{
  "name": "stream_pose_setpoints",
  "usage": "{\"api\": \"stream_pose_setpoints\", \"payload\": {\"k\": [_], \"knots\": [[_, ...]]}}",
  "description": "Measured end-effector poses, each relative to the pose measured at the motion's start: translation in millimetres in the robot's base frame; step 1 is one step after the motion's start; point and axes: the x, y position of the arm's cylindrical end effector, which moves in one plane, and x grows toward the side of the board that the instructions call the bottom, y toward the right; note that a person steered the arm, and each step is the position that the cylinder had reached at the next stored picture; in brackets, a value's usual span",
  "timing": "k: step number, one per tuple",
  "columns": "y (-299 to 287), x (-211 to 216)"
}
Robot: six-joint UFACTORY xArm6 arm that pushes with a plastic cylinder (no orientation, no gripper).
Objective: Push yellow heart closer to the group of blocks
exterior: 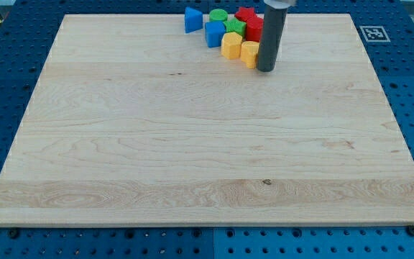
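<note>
Two yellow blocks lie side by side at the view's top centre, and I cannot tell which of them is the heart. The left one [231, 45] touches the group. The right one [249, 53] lies against the left one. My tip [266, 70] stands right beside the right yellow block, on its right side, touching or nearly touching it. The group above holds a blue triangle-like block [192, 19], a blue block [214, 34], a green round block [218, 15], a green star [234, 27] and two red blocks [245, 14] [254, 29], packed closely.
The wooden board [192, 144] lies on a blue perforated table. A black-and-white marker tag [373, 32] sits by the board's top right corner. The rod hides part of the right-hand red block.
</note>
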Motion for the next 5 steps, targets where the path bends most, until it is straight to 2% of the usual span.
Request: {"api": "stream_pose_setpoints", "payload": {"k": [2,5], "knots": [[-10,3],[-16,-46]]}}
